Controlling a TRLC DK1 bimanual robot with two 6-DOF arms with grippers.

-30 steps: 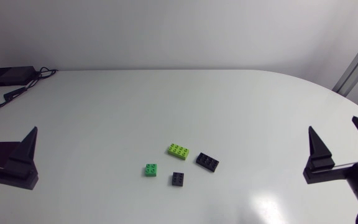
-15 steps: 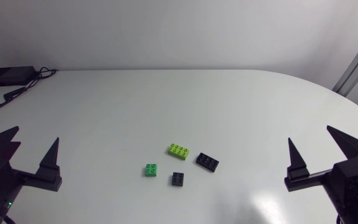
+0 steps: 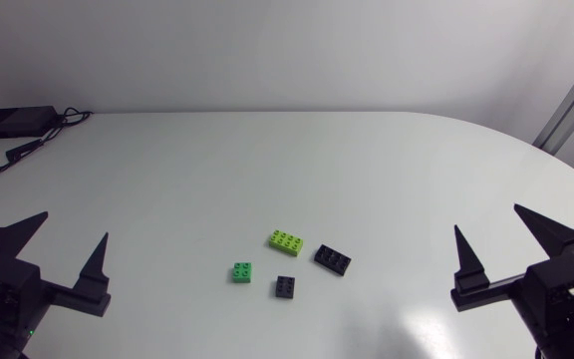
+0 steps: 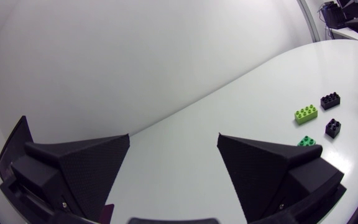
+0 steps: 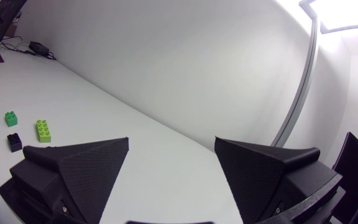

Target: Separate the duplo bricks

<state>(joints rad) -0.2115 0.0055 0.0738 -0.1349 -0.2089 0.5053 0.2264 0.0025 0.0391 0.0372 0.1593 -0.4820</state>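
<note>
Near the middle of the white table (image 3: 267,150), toward its near edge, four duplo bricks lie in a loose cluster. A lime-green oblong brick (image 3: 286,239) is farthest, with a black oblong brick (image 3: 333,260) just to its right. A small green square brick (image 3: 241,271) sits to the near left, and a small black square brick (image 3: 286,287) is nearest. From above, each lies singly with bare table between it and its neighbours, though I cannot tell whether any one is two layers thick.

The left gripper (image 3: 73,226) and right gripper (image 3: 487,217) hang at the table's left and right sides, well apart from the cluster, fingers spread wide with nothing between them.

To my eye the separating looks done. The careful course is to check each brick's height from the wrist views before reaching in. If one proves stacked, one arm should pin the lower brick while the other lifts the upper one straight off, without nudging its neighbours.
</note>
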